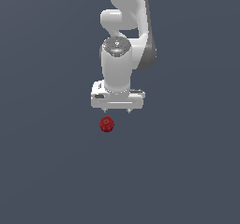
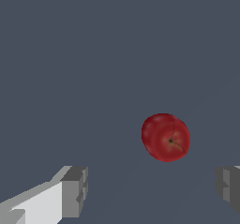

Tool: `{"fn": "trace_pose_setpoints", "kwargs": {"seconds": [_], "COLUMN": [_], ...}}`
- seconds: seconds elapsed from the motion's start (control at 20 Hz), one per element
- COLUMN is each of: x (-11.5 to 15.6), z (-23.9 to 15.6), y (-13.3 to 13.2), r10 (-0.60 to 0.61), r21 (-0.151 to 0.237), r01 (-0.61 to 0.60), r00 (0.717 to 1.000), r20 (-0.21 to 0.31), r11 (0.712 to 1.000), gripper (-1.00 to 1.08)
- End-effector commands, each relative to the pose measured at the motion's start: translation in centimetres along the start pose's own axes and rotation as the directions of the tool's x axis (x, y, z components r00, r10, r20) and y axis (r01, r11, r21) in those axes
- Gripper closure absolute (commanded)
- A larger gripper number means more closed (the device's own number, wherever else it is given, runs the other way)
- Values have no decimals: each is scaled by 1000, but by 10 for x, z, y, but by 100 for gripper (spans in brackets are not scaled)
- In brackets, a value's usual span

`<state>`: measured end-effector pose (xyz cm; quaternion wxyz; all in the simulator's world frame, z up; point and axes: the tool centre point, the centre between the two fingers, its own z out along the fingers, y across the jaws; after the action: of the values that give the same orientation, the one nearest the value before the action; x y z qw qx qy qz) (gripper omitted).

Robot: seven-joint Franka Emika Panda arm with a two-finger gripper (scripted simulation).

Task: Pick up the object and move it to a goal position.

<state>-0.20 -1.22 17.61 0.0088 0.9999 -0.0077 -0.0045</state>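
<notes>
The object is a small dark-red ball-like thing (image 1: pixel 107 124) lying on the dark grey floor, just below the white arm's hand in the exterior view. In the wrist view the object (image 2: pixel 166 137) shows as a red roundish fruit-like ball with a small stem dimple. My gripper (image 1: pixel 116 110) hangs above it, a little toward the exterior view's right of it, not touching. The fingers (image 2: pixel 75 191) stand wide apart with nothing between them; the ball lies ahead of the gap, nearer the other finger (image 2: pixel 228 185).
The white arm (image 1: pixel 124 40) rises behind the gripper toward the top of the exterior view. A plain dark grey floor (image 1: pixel 187 171) spreads all around.
</notes>
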Motion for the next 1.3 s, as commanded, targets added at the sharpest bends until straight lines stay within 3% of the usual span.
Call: {"fn": "trace_pose_setpoints", "kwargs": {"seconds": [0.0,0.5,1.25], "x": [0,4,2], "z": [0,-13,16], "y": [0,28,36], "r10": [0,31,-65], "r21": [0,-30,-19], "r01": [0,-32,64], "r00": [1000,999,998], "r20": [0,-33,-22], "r11": [1000,999,998], "gripper": [-92,-92,-92]}}
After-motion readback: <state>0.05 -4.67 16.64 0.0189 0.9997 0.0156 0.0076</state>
